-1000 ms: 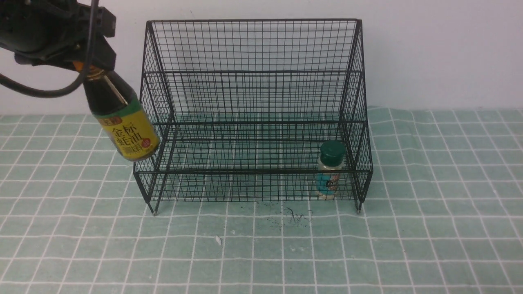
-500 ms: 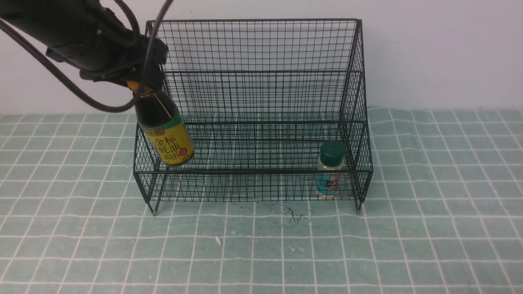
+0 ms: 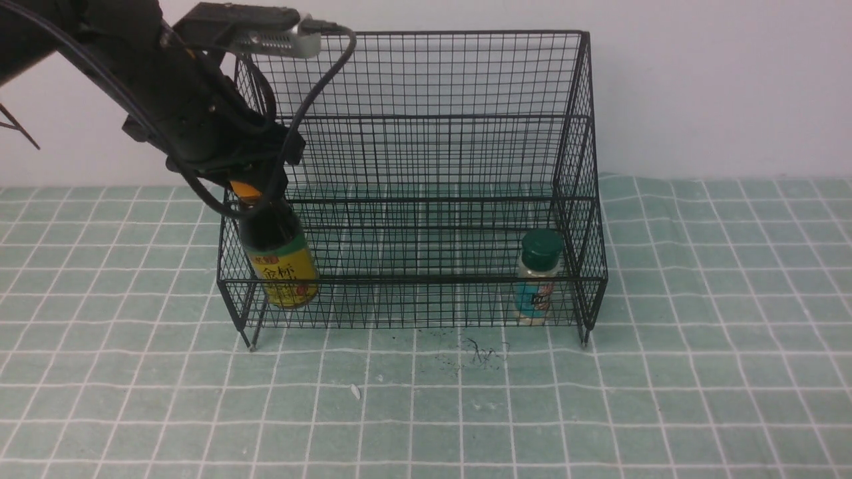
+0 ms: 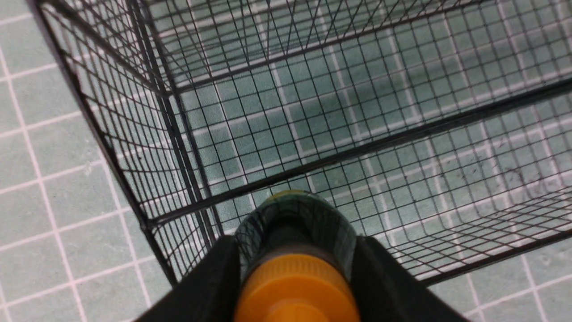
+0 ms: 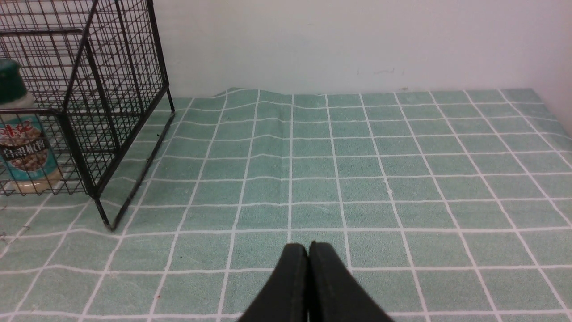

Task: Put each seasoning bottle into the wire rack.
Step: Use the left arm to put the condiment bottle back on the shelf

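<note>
My left gripper (image 3: 247, 193) is shut on the orange cap of the dark sauce bottle (image 3: 276, 256). The bottle hangs tilted inside the front left corner of the black wire rack (image 3: 413, 120), its yellow-green label behind the front mesh. Whether its base touches the rack floor I cannot tell. The clear shaker jar (image 3: 536, 279) with dark green lid stands in the rack's front right corner; it also shows in the right wrist view (image 5: 24, 147). My right gripper (image 5: 308, 250) is shut and empty, low over the cloth right of the rack.
A green checked cloth (image 3: 699, 372) covers the table, wrinkled near the rack's right side. Dark scribble marks (image 3: 476, 349) and a small white fleck (image 3: 355, 391) lie in front of the rack. A white wall stands behind.
My left arm has carried the sauce bottle rightward from outside the rack's left side and lowered it into the front left corner. The shaker jar and right gripper have not moved.
</note>
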Controlling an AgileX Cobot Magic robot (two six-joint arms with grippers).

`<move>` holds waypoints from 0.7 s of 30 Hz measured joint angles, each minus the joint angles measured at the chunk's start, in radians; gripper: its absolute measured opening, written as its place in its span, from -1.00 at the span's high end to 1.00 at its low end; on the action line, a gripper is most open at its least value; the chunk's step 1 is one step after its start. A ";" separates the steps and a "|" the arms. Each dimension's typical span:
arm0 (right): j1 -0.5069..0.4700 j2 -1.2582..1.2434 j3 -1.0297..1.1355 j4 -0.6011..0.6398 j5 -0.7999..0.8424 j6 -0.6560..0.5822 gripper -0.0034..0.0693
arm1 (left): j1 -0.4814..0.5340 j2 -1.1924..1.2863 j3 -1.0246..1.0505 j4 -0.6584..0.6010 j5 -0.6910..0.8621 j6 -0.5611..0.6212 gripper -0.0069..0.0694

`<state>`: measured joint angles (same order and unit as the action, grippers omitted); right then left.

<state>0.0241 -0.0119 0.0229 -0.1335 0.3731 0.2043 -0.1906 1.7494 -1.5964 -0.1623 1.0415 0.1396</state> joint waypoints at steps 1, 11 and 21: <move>0.000 0.000 0.000 0.000 0.000 0.000 0.95 | 0.000 0.006 0.000 0.000 0.000 0.004 0.06; 0.000 0.000 0.000 0.000 0.000 0.000 0.95 | -0.002 0.025 -0.001 -0.005 -0.001 0.016 -0.26; 0.000 0.000 0.000 0.000 0.000 0.000 0.95 | -0.003 -0.095 -0.115 0.000 0.097 0.019 -0.14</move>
<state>0.0241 -0.0119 0.0229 -0.1335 0.3731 0.2043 -0.1938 1.6548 -1.7111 -0.1624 1.1389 0.1584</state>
